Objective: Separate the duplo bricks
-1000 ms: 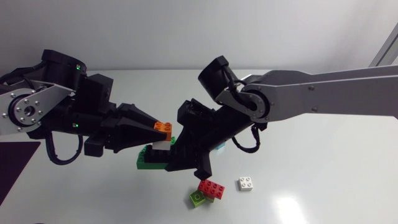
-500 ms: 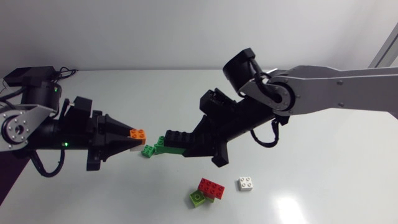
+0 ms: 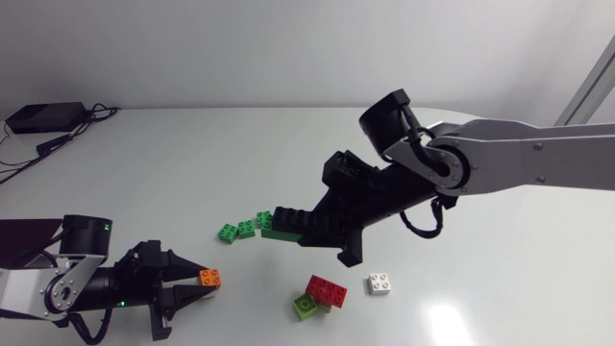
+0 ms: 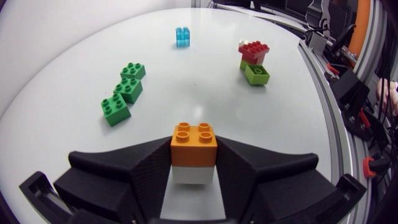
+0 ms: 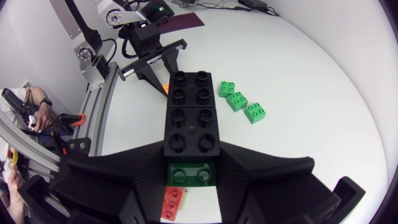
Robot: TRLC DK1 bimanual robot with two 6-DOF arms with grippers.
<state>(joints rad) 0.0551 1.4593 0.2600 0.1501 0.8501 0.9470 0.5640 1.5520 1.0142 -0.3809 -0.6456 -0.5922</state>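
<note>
Clamps orange-on-white stack [image 4: 194, 140] in left claw [image 4: 194, 155] over counter [image 4: 74, 56]; pinches black-on-green stack [image 5: 191, 106] in right claw [image 5: 193, 155] — likely light, rigid, slick; favours flat side walls, not studs.

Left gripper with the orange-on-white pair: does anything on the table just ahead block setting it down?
Nothing visible does. The left gripper holds the orange-and-white pair over a bare stretch of table. The three green bricks lie farther ahead to one side, and the red-and-lime cluster lies farther ahead to the other.
</note>
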